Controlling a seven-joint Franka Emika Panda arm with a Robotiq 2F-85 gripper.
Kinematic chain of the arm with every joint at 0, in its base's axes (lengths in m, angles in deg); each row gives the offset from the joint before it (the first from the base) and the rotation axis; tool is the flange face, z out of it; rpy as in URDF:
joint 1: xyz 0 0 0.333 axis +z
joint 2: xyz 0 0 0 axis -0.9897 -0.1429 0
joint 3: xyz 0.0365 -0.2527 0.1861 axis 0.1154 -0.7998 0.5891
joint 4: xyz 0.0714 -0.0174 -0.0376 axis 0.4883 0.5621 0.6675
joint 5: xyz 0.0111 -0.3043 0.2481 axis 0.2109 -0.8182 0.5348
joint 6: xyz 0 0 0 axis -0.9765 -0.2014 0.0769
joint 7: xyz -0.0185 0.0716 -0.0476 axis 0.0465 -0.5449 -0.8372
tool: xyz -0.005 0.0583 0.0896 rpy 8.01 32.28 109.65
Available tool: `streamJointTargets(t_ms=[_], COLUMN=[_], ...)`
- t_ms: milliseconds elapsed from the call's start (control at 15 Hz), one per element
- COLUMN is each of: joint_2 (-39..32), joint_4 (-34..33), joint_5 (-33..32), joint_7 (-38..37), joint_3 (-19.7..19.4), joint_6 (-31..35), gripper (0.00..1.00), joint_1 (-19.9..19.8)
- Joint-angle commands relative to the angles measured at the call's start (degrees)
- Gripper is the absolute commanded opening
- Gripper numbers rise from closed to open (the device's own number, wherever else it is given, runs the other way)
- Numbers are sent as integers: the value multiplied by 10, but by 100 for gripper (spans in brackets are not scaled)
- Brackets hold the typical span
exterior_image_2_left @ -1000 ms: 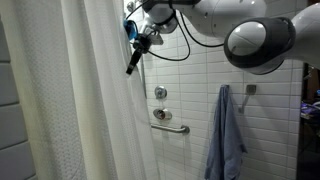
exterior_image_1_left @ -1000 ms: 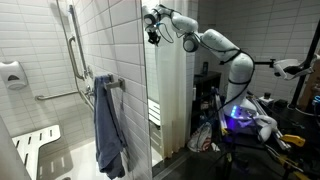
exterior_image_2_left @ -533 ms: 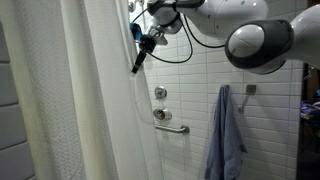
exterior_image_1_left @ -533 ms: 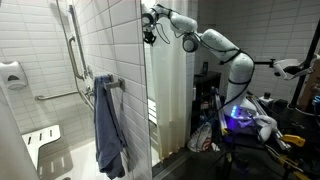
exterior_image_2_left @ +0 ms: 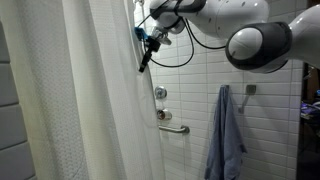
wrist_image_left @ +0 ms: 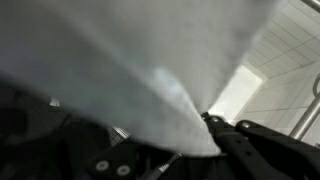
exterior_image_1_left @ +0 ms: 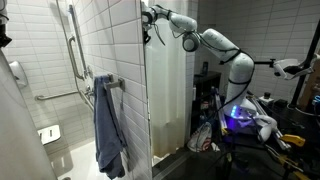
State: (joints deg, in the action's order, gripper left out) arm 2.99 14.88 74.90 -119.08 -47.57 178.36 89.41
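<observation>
My gripper [exterior_image_2_left: 148,38] is high up at the edge of a white shower curtain [exterior_image_2_left: 90,100] and is shut on its fabric. In the wrist view the curtain [wrist_image_left: 120,70] fills most of the frame, and its fold is pinched between the black fingers [wrist_image_left: 205,140]. In an exterior view the gripper [exterior_image_1_left: 150,20] sits at the top of the tiled partition, and the curtain's edge [exterior_image_1_left: 15,110] shows at the far left. The curtain hangs stretched from the gripper down and to the left.
A blue towel [exterior_image_1_left: 108,125] hangs on a hook on the white tiled wall, also in the other view [exterior_image_2_left: 226,135]. A grab bar [exterior_image_2_left: 172,125] and shower valve are on the wall. A folding shower seat [exterior_image_1_left: 45,135] is low down. Cluttered equipment [exterior_image_1_left: 250,120] stands beside the robot base.
My gripper has moved along the rail with the curtain in it. The curtain's edge has shifted across the stall and now covers more of the tiled wall.
</observation>
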Motion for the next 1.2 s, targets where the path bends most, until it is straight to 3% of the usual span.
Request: streamJointTargets(t_ms=[0,1133], joint_2=[7,13], joint_4=[11,13], joint_5=[-30,-98], joint_7=[-34,-106], joint_3=[-18,-65], joint_6=[31,109], gripper=[1,1], joint_1=[5,8])
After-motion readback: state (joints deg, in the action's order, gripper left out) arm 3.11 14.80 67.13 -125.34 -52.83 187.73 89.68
